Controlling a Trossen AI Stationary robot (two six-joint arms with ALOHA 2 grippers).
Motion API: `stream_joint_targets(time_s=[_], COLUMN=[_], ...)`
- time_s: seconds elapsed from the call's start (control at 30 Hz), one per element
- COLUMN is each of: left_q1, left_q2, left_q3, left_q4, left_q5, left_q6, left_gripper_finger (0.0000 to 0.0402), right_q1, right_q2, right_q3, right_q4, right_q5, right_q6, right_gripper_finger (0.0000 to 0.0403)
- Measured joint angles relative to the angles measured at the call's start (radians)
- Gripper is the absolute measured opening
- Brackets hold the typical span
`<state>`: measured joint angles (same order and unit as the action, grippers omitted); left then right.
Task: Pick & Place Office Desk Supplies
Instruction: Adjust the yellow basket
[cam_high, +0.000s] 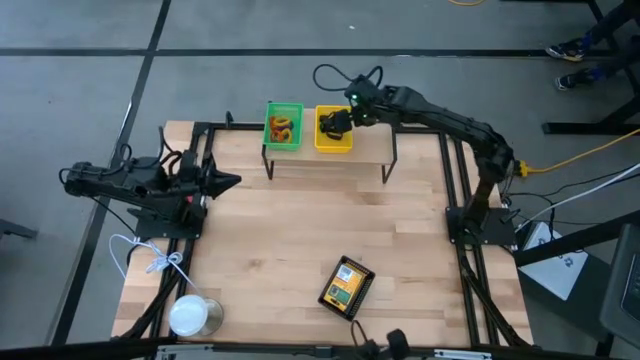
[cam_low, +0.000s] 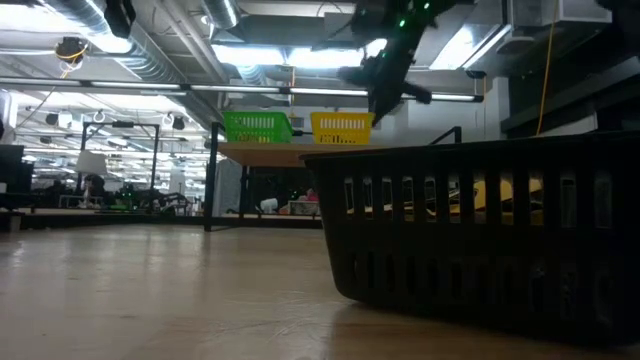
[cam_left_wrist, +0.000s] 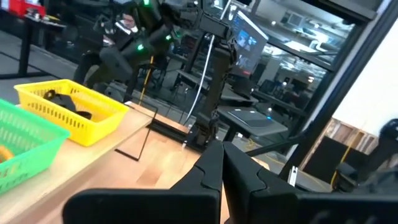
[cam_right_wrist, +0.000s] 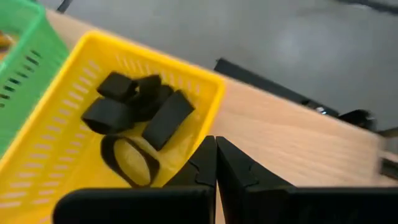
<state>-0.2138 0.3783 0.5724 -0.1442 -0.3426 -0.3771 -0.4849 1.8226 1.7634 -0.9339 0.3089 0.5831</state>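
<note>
We see the right gripper (cam_high: 342, 122) pressed together, holding nothing, above the yellow tray (cam_high: 333, 130) at twelve o'clock where black bands (cam_right_wrist: 138, 107) lie, so dipping could snag the tray's wall, while the left gripper (cam_high: 232, 181) waits together at nine o'clock.

green tray (cam_high: 283, 128); yellow tray (cam_high: 334, 131), black bands (cam_right_wrist: 138, 107) inside; black mesh tray (cam_high: 346, 288); white can (cam_high: 191, 316)

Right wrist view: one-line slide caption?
Right pincer shut and empty above the yellow tray holding black bands, green tray alongside.
</note>
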Motion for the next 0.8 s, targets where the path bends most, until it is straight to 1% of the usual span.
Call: stream_joint_targets(time_s=[0.17,0.43,0.47,0.6,0.8], left_q1=[0.000,0.000,0.000,0.000,0.000], left_q2=[0.000,0.000,0.000,0.000,0.000], left_q3=[0.000,0.000,0.000,0.000,0.000], left_q4=[-0.035,-0.043,-0.043,-0.043,-0.042], left_q5=[-0.015,-0.025,-0.026,-0.028,-0.028], left_q6=[-0.033,-0.058,-0.058,-0.058,-0.058], left_gripper_finger=[0.0002,0.0005,0.0004,0.0001,0.0005], right_q1=[-0.011,-0.013,-0.014,-0.015,0.020], right_q2=[0.054,0.053,0.051,0.046,0.045], right_q3=[-0.001,-0.001,-0.001,-0.001,-0.001], right_q4=[0.021,0.022,0.022,-0.019,-0.131], right_q5=[-0.041,-0.044,-0.059,-0.175,-0.198], right_q6=[-0.001,-0.006,-0.008,0.006,0.038], right_gripper_finger=[0.0001,0.0000,0.0000,0.0000,0.0000])
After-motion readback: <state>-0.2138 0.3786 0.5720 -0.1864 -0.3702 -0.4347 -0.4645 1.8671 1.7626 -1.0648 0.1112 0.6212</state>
